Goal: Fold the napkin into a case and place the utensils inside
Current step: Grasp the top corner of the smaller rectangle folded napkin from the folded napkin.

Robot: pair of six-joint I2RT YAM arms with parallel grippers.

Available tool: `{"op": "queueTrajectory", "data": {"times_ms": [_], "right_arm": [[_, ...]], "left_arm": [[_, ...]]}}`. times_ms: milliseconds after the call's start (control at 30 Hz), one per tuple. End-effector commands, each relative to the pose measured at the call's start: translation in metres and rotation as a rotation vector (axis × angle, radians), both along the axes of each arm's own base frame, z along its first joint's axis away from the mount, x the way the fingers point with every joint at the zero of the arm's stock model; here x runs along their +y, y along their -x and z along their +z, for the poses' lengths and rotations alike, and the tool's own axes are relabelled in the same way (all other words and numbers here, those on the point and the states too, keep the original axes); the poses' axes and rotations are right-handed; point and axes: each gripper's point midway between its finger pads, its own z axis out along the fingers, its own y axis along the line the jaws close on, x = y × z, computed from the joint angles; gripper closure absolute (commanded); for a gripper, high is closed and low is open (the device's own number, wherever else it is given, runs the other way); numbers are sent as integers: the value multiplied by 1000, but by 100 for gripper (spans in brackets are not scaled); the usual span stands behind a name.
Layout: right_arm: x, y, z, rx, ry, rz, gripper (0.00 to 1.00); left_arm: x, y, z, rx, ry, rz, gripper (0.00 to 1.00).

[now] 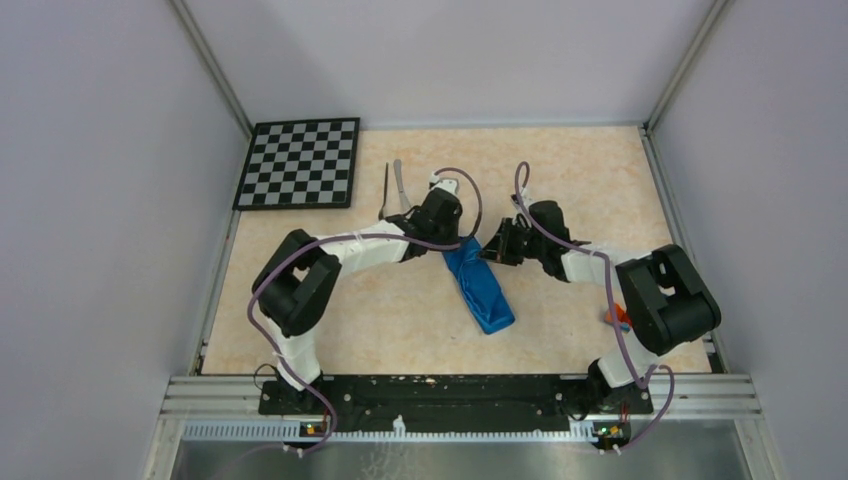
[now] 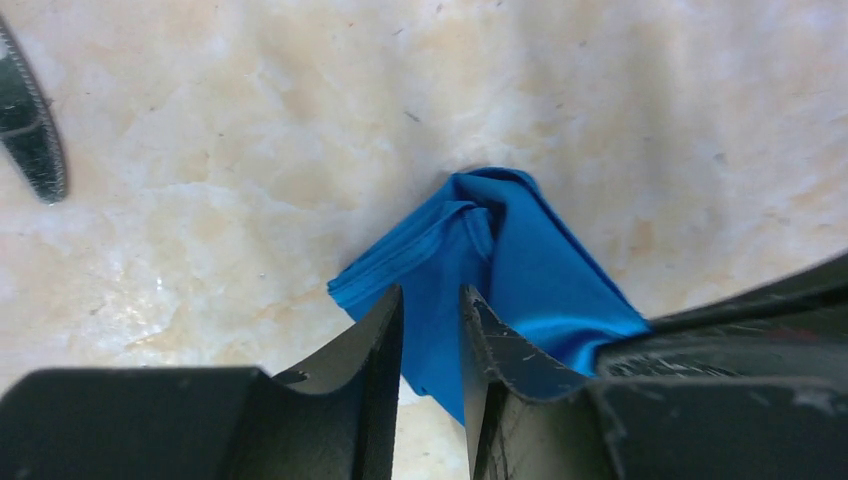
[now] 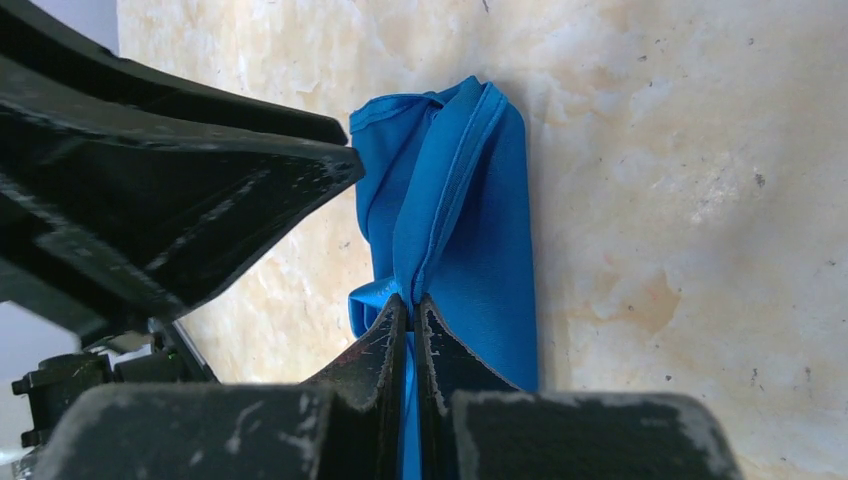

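Observation:
The napkin is a bright blue, narrow, layered strip lying slantwise mid-table. My right gripper is shut on a raised fold of the napkin at its far end. My left gripper hangs just over the same end of the cloth, jaws a small gap apart, with nothing pinched that I can see. In the top view the left gripper and the right gripper face each other across that end. The dark fork and pale knife lie side by side beyond the left arm.
A black-and-white checkerboard lies at the far left corner. Something small and orange shows beside the right arm's elbow. Grey walls close in the table on three sides. The left arm's finger fills the right wrist view's upper left.

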Motion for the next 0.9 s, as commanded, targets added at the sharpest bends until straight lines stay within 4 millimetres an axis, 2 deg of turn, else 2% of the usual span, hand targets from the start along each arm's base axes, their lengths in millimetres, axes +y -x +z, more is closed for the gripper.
{"op": "queueTrajectory", "data": {"times_ms": [0, 267, 633, 800, 867], "right_arm": [[7, -15, 22, -74, -34, 19, 100], [9, -16, 25, -73, -50, 21, 100], [11, -16, 27, -73, -64, 27, 100], [12, -16, 27, -73, -66, 28, 100], [12, -15, 26, -69, -67, 32, 100]], "left_arm": [[9, -5, -7, -35, -158, -12, 69], [2, 1, -14, -55, -226, -33, 68], [4, -2, -24, -66, -319, -18, 72], [5, -5, -23, -87, -350, -7, 80], [4, -5, -21, -89, -346, -10, 87]]}}
